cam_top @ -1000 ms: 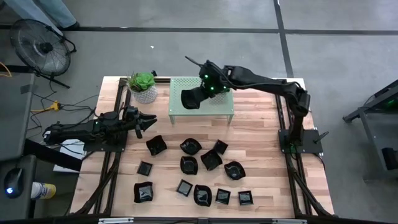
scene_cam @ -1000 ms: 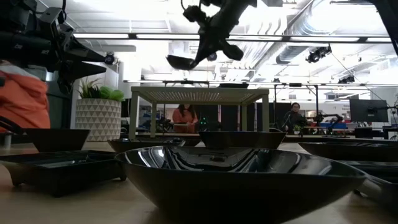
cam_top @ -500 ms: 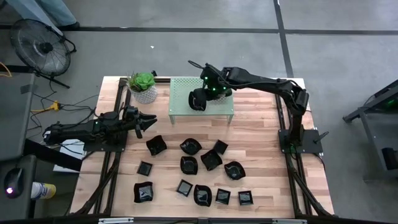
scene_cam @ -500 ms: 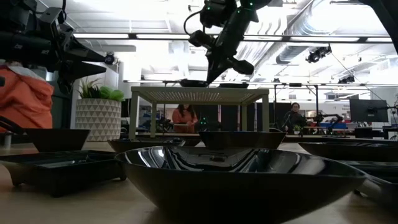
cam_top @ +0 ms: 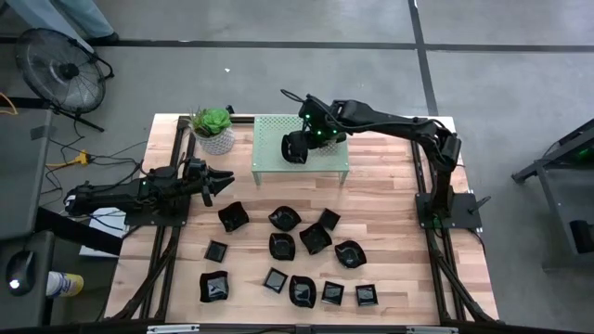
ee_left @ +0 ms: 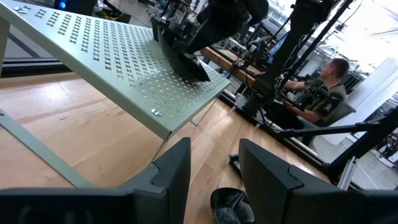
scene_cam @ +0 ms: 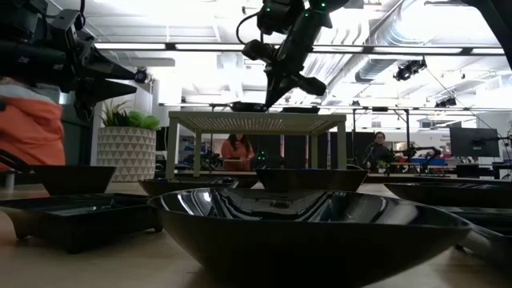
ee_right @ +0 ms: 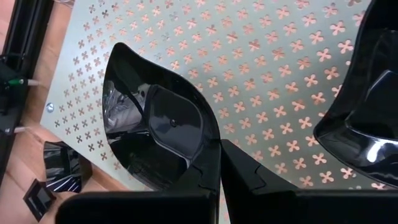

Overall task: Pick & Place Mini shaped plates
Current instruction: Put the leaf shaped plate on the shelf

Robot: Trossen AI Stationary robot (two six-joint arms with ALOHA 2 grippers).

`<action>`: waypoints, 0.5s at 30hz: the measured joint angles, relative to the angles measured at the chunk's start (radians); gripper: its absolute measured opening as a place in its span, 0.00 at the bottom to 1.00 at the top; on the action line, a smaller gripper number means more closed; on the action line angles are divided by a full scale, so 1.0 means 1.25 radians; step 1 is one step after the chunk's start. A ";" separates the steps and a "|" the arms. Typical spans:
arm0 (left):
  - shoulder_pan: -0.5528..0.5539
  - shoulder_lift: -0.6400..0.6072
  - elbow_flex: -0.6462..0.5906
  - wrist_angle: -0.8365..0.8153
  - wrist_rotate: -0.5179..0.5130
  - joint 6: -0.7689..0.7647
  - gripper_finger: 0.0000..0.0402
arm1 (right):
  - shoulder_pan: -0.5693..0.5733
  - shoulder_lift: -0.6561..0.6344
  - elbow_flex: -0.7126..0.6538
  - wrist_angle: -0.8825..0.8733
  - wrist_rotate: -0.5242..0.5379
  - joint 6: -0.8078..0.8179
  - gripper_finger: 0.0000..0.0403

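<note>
R gripper (cam_top: 295, 148) over the perforated green rack (cam_top: 334, 165) at the surface's far side, jaws closed narrow on rim of one black mini plate (ee_right: 158, 127), pinched at edge so the shallow dish hangs flat under the wrist. Low view: plate (scene_cam: 250, 106) right at rack top, touching or just above, can't tell which; looks like the set-down step, release not yet done. Wrist view also shows a second glossy black dish (ee_right: 364, 134) on the rack beside it, so held plate kept apart from that one, prob to avoid stacking or knocking. Rest of the mini plates (cam_top: 299, 243), approx a dozen, loose on the wood surface (cam_top: 390, 213) near side, mixed shapes, well apart from rack. L gripper (cam_top: 221, 178) waiting raised at left edge of surface near the potted plant (cam_top: 214, 128), jaws spread apart w/ nothing between (own wrist view shows gap), pointing toward rack. Next move prob: open jaws, lift straight up so fingers don't drag plate off the slick metal. Risk: plate sliding on rack or tipping off the rim grip.
</note>
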 joint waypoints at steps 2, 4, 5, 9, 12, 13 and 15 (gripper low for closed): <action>0.000 0.000 0.000 0.000 0.000 0.000 0.33 | -0.002 0.000 0.000 0.000 -0.003 0.000 0.00; 0.000 0.000 0.000 0.000 0.000 0.000 0.33 | -0.004 -0.001 0.000 0.000 -0.005 0.001 0.00; 0.000 0.000 0.000 0.000 0.000 0.000 0.33 | -0.005 -0.001 0.000 0.000 -0.005 0.001 0.01; 0.000 0.000 0.000 0.000 0.000 0.000 0.33 | -0.005 -0.001 0.000 -0.001 -0.006 0.001 0.05; 0.000 0.000 0.000 0.000 0.000 0.000 0.33 | -0.006 -0.001 0.000 -0.001 -0.005 0.001 0.09; 0.000 0.000 0.000 0.000 0.000 0.000 0.33 | -0.006 -0.001 0.000 -0.001 -0.005 0.001 0.10; 0.000 0.000 0.000 0.000 0.000 0.000 0.33 | -0.008 -0.001 0.000 -0.001 -0.008 0.001 0.13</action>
